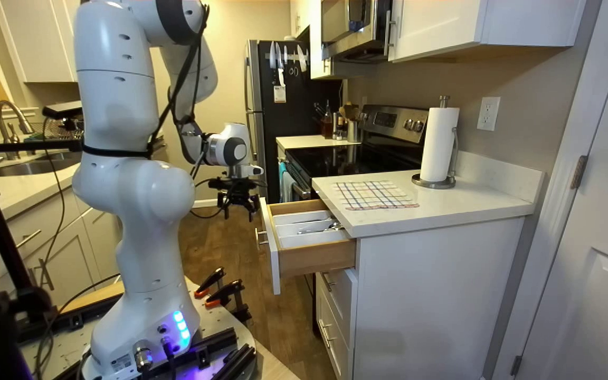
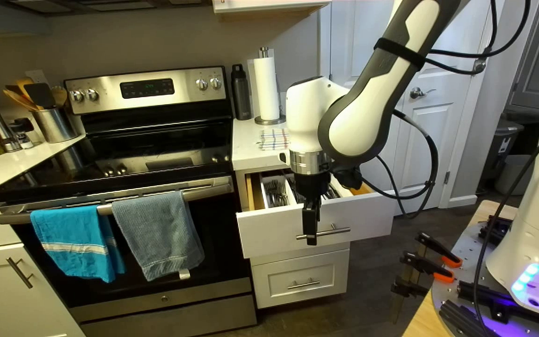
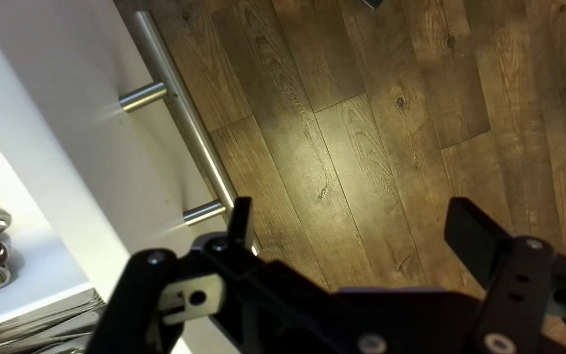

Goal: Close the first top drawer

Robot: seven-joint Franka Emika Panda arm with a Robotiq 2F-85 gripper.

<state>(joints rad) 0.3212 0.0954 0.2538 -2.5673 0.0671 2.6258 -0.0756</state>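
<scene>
“At six o'clock from the centre of an exterior view, the white-fronted, rectangular, wood-sided top drawer (image 1: 314, 257) stands well out”

“So it isn't closed?”

“No; I'd judge nearly the whole push is left”

“And its silvery metal bar handle (image 3: 197, 133)?”

“In the wrist view, at ten o'clock from the black, metal-jointed, two-fingered gripper (image 3: 350, 219), whose fingers (image 3: 474, 238) stand wide apart, holding nothing; whether they touch it, I can't tell”

The drawer (image 2: 272, 235) is showing white; before it, the claw (image 3: 352, 219) is showing black; above it, a cloth (image 1: 375, 195) is bearing blue-and-red checks on white.
</scene>
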